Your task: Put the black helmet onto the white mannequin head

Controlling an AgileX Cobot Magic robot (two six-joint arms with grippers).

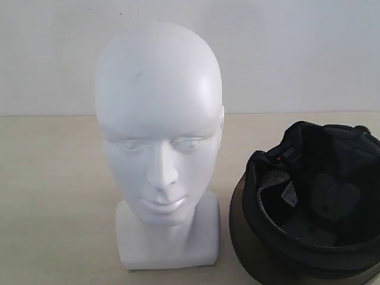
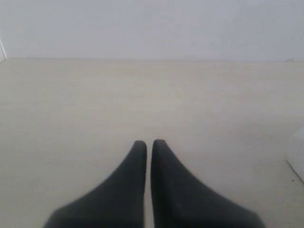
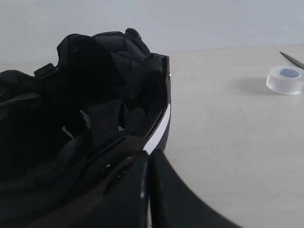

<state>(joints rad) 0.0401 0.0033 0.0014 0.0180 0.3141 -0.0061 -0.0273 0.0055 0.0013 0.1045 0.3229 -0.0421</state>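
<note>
The black helmet (image 1: 309,202) is laid upside down at lower right.
The white mannequin head (image 1: 160,136) is set left of centre; left gripper (image 2: 148,145) and right gripper (image 3: 148,154) are pressed together, empty.

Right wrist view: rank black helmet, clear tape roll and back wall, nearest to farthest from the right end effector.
1. Black helmet, beside the right end effector.
2. Clear tape roll, out on the table.
3. Back wall, beyond the table.
</note>
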